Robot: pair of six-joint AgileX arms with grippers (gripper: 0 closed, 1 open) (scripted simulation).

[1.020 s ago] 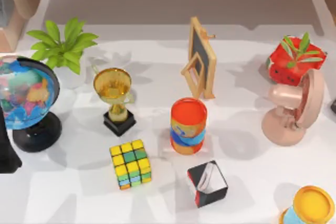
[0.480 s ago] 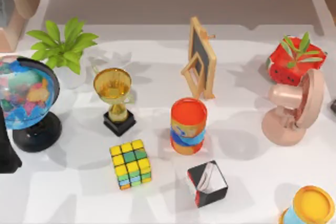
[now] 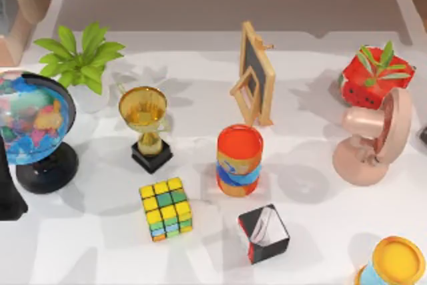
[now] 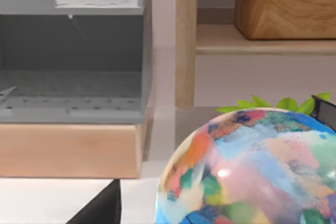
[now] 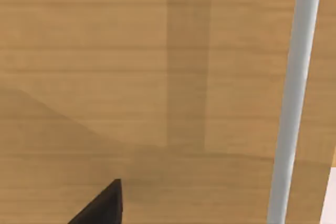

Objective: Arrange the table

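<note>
Crowding the table (image 3: pixel 320 231), ornaments stand untouched; both arms' jaws: cannot tell.

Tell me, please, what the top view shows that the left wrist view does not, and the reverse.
Top view alone: the white table with a gold trophy, a colour cube, an orange-lidded can, a small chalkboard easel, a pink fan, a watermelon planter and a black box.

Left wrist view alone: more of a grey perforated rack on a wooden base, beside a shelf post, and of a wooden box.

Both: the globe and the green plant behind it.
</note>
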